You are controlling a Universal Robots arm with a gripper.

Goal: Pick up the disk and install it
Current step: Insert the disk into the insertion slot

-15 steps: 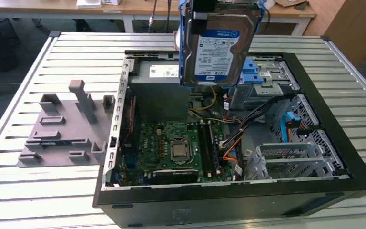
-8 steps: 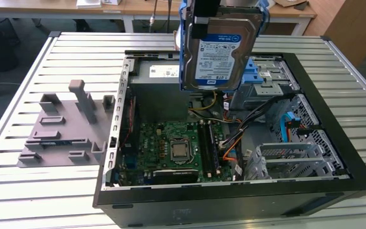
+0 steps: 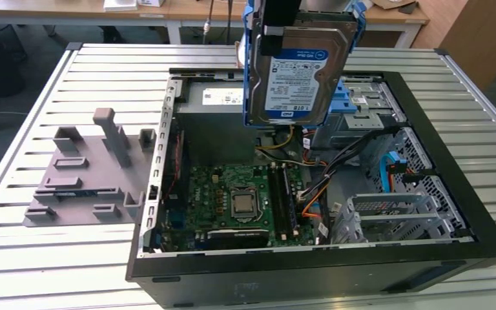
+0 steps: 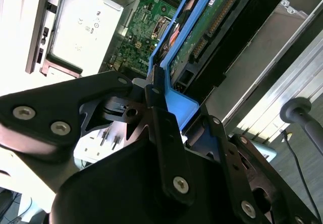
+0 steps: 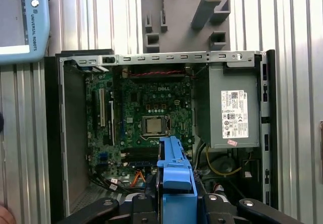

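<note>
The robot's black hand grips the blue plastic carrier rail of the disk, a flat silver hard drive with a white-and-blue label, holding it upright in the air above an open black computer case. Inside the case, a green motherboard lies exposed beside a grey metal box with a white sticker. A grey metal cage with blue plastic tabs sits toward the exterior view's right. The case rests on a slatted metal bench. A grey moulded fixture stands outside the case on the exterior view's left.
</note>
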